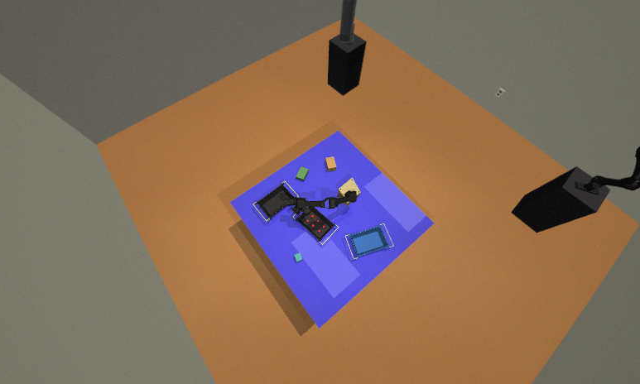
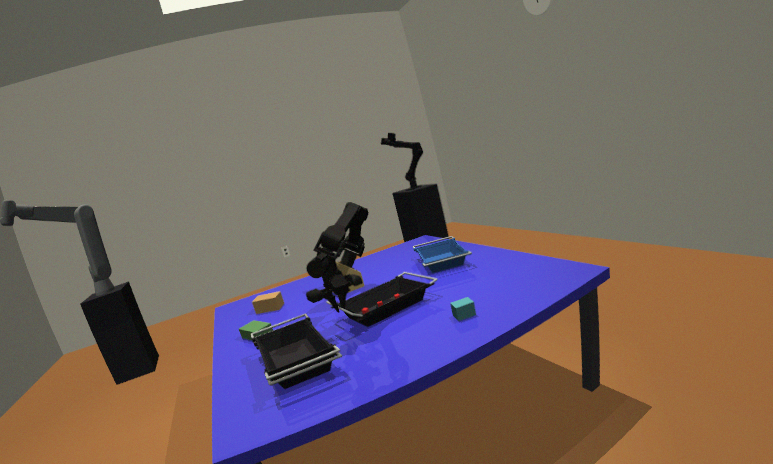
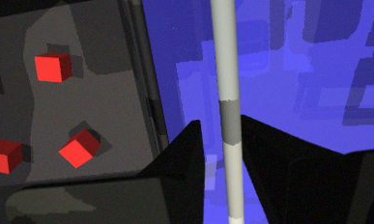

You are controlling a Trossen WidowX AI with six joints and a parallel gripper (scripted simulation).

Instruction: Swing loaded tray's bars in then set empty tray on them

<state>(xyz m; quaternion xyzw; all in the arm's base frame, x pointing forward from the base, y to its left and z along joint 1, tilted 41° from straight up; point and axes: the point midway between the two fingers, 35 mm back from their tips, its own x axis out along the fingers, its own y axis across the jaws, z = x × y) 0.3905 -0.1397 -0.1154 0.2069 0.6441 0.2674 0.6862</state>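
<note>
The loaded black tray (image 1: 326, 232) (image 2: 389, 311) (image 3: 108, 97) holds several red blocks (image 3: 52, 68) and stands mid-table. Its near-end wire bar (image 3: 226, 58) (image 2: 347, 314) is still swung out beyond the tray's end, over the blue table. My gripper (image 3: 217, 126) (image 1: 297, 208) (image 2: 334, 302) points down at that end, its two fingers standing a little apart on either side of the bar with a gap on each side, not clamping it. The far-end bar (image 2: 419, 277) is also swung out. The empty black tray (image 1: 274, 200) (image 2: 305, 371) lies to the left of the loaded one.
A blue tray (image 1: 367, 242) (image 2: 439, 253) stands at the far right side. A teal block (image 1: 298, 257) (image 2: 462, 308), a green block (image 1: 302, 173) (image 2: 253, 328) and an orange block (image 1: 330, 163) (image 2: 268, 301) lie around. The arm's tan base plate (image 1: 349, 186) is behind.
</note>
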